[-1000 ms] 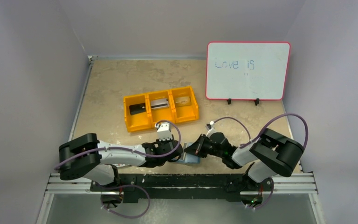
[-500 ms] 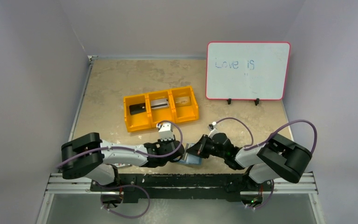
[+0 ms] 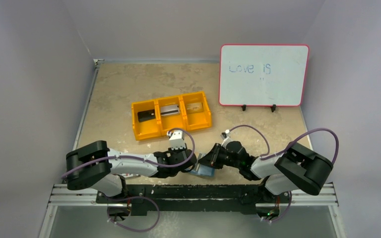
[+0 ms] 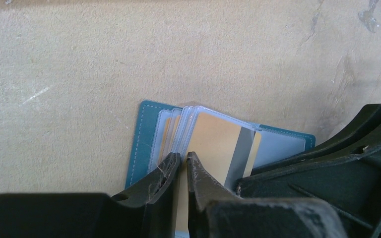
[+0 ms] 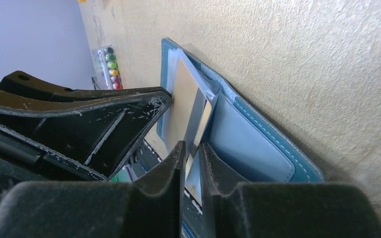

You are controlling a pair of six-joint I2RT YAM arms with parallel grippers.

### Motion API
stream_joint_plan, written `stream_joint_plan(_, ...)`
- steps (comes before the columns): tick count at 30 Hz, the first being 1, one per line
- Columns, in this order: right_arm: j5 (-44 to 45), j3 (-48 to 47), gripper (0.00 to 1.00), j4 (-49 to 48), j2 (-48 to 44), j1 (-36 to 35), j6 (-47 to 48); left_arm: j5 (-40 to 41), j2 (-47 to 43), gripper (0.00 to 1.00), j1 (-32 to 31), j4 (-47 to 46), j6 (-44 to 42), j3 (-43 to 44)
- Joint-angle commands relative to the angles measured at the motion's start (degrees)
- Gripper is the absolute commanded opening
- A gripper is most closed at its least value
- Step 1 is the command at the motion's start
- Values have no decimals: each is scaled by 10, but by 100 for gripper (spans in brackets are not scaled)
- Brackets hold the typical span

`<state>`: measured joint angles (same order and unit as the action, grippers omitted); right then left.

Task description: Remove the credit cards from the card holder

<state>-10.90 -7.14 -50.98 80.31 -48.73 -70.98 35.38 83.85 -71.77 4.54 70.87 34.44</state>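
Tan card [image 4: 212, 144] (wrist views only)

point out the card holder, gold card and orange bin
card holder [image 4: 138, 144], left wrist view, teal cover's left edge
gold card [image 4: 213, 144], left wrist view, tan face
orange bin [image 3: 148, 134], top external view, front wall

An orange bin [image 3: 147, 133] with 3 compartments in a row sits slightly skewed near the middle of a mottled beige table [image 3: 124, 84]. At the far right, a whiteboard [image 3: 263, 75] with a red rim stands upright on 2 small black feet, "Love is" written on it in blue. A pack of coloured markers [image 5: 109, 67] shows small at the table's edge, and grey walls [image 3: 30, 74] enclose the table on 3 sides.
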Motion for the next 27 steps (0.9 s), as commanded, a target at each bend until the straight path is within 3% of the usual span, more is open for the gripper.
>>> stream_joint_plan(1, -22, -12, 15, -33, -3, -1, 4, -33, 27, 11, 0, 68, -10, -11)
stream_joint_plan(10, -14, 8, 0, -27, -25, 1, -5, -29, 26, 10, 0, 72, -5, -11)
stream_joint_plan(27, -2, 19, 0, 73, -87, 6, -2, -25, 27, 9, 0, 79, -6, -6)
